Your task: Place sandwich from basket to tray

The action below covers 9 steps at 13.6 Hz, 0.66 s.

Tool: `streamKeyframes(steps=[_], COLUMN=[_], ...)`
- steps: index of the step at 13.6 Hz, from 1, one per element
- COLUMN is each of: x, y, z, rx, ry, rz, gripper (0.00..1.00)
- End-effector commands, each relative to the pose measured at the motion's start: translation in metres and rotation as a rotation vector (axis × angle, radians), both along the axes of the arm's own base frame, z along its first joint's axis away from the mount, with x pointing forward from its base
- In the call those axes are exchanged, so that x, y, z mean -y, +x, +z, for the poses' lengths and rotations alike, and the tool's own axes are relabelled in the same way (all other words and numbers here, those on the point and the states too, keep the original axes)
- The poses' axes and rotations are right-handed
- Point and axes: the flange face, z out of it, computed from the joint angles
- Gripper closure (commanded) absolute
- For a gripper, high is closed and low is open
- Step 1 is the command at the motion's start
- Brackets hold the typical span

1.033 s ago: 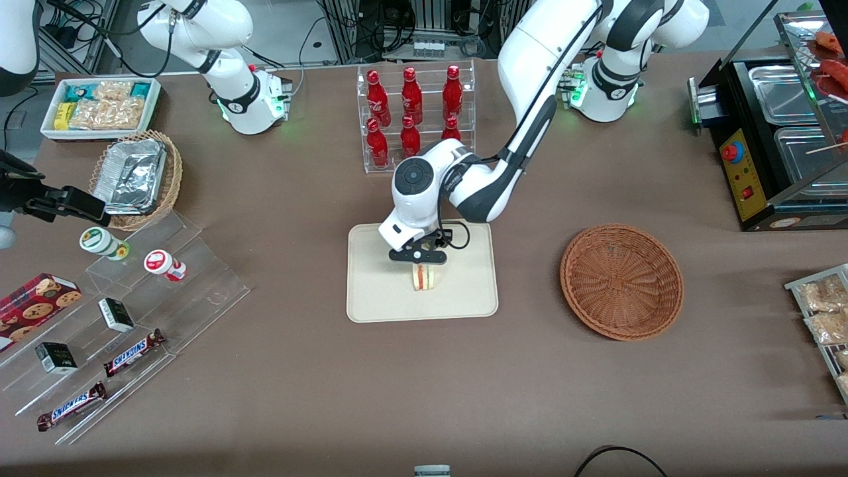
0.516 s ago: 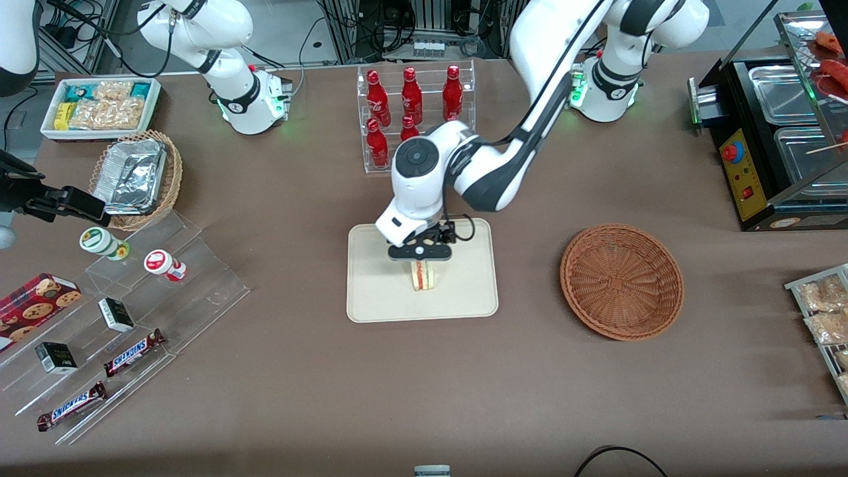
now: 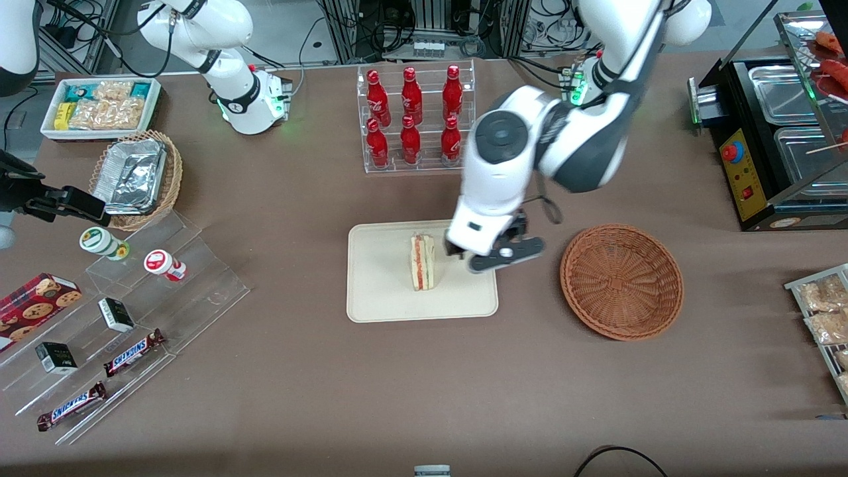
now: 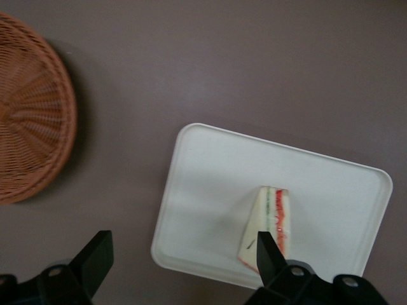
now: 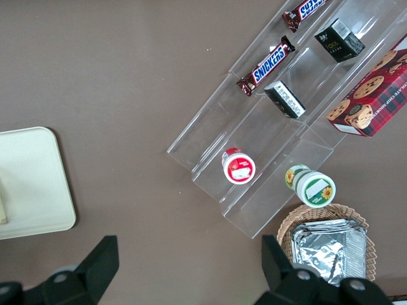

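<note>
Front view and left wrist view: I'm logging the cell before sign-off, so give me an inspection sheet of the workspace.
Surface: brown table, flat, no spills seen.
Job's things: sandwich stands on edge on the cream tray; the reddish-brown basket holds nothing.
Clutter: red bottles in a clear rack; snack bars on acrylic steps; foil containers in a tan basket.
Grippers: left claw open, raised over the tray's edge nearest the basket, holding nothing.
Cables: black cable at the table edge nearest the front camera.
Surroundings: black warmer at the working arm's end.
</note>
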Motion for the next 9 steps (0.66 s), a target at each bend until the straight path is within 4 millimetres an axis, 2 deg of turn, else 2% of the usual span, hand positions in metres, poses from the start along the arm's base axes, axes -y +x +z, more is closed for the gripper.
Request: streamKeyframes(steps=[1, 5, 9], x=[-0.060, -0.144, -0.230], y=[0.004, 0.019, 0.023], z=[0.036, 0.073, 0.093], rx=[-0.033, -0.061, -0.087], ry=[0.027, 0.028, 0.011], rz=[-0.029, -0.072, -0.157], gripper=[0.01, 0.01, 0.01])
